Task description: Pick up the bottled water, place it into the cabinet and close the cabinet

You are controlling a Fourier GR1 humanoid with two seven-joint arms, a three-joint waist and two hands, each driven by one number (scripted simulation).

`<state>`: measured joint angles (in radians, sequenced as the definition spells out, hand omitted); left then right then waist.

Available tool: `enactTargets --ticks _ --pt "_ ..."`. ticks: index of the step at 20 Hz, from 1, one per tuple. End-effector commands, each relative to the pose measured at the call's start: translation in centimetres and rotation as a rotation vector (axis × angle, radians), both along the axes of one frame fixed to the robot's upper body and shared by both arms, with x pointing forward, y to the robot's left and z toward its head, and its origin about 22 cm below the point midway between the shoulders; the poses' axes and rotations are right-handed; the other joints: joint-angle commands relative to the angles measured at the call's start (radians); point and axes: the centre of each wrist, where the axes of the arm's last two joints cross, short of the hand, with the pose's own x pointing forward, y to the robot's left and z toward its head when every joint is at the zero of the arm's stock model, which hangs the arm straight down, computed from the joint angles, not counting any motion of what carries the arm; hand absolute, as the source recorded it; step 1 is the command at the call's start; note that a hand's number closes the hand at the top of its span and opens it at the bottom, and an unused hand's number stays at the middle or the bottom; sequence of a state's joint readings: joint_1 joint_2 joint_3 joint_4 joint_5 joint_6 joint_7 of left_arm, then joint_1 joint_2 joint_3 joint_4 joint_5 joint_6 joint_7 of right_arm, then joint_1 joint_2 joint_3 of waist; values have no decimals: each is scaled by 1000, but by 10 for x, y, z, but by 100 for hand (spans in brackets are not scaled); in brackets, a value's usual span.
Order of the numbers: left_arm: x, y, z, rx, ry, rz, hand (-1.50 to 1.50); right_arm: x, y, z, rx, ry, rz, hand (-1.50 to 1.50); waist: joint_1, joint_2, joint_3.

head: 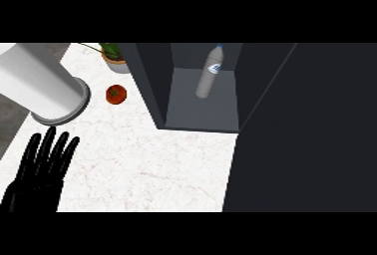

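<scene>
Inside the open cabinet [202,112] the bottled water [208,73] already stands — only closing remains. Left hand [40,169] rests on the surface [154,164], fingers straight and apart, holding nothing; right hand unseen.

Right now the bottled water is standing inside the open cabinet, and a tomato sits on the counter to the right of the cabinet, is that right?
Not quite. The bottled water does stand inside the open cabinet, but the tomato sits on the counter to the left of the cabinet, between it and the white cylinder, as the head view shows.
</scene>
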<state>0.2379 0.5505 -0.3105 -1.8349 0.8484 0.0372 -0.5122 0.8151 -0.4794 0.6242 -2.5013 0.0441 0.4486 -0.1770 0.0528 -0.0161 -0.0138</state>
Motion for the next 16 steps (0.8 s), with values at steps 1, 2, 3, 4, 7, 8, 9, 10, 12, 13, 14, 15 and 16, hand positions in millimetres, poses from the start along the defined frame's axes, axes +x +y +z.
enactTargets --ticks 1,2,3,4,7,8,9,10,12,13,14,15,16 --pt "-7 20 7 9 -15 9 -150 -11 23 33 49 -38 102 150 11 6 -1" --pt "-6 24 7 19 -8 9 -150 -11 27 28 84 -18 113 150 15 7 -2" --pt "-12 24 4 -8 5 -4 -150 -10 30 28 125 -10 98 150 27 13 -1" --pt "-7 30 12 15 -8 -17 -150 -10 33 28 161 -6 111 150 26 17 1" --pt "-10 34 14 9 -9 -57 -150 -7 34 26 163 -15 138 150 53 21 -1" --pt "-11 38 14 10 -20 -52 -150 -5 37 21 155 -6 147 150 67 24 -1" --pt "-11 38 17 6 -20 -45 -150 -5 37 20 140 2 159 150 72 23 0" --pt "-11 41 20 9 -11 -64 -150 -3 34 25 125 -15 167 150 76 28 0" --pt "-13 43 19 24 -26 -74 -150 0 35 22 101 -8 163 150 91 32 -2" --pt "-13 50 23 29 -27 -74 -150 2 34 21 96 -14 162 150 104 32 -2" --pt "-14 45 21 18 -25 -86 -150 5 35 18 64 -15 171 150 102 36 -2" --pt "-14 51 21 20 -25 -83 -150 5 34 20 68 -12 162 150 107 38 -3" --pt "-17 47 18 13 -23 -106 -150 7 35 19 82 -16 175 150 121 41 -4"
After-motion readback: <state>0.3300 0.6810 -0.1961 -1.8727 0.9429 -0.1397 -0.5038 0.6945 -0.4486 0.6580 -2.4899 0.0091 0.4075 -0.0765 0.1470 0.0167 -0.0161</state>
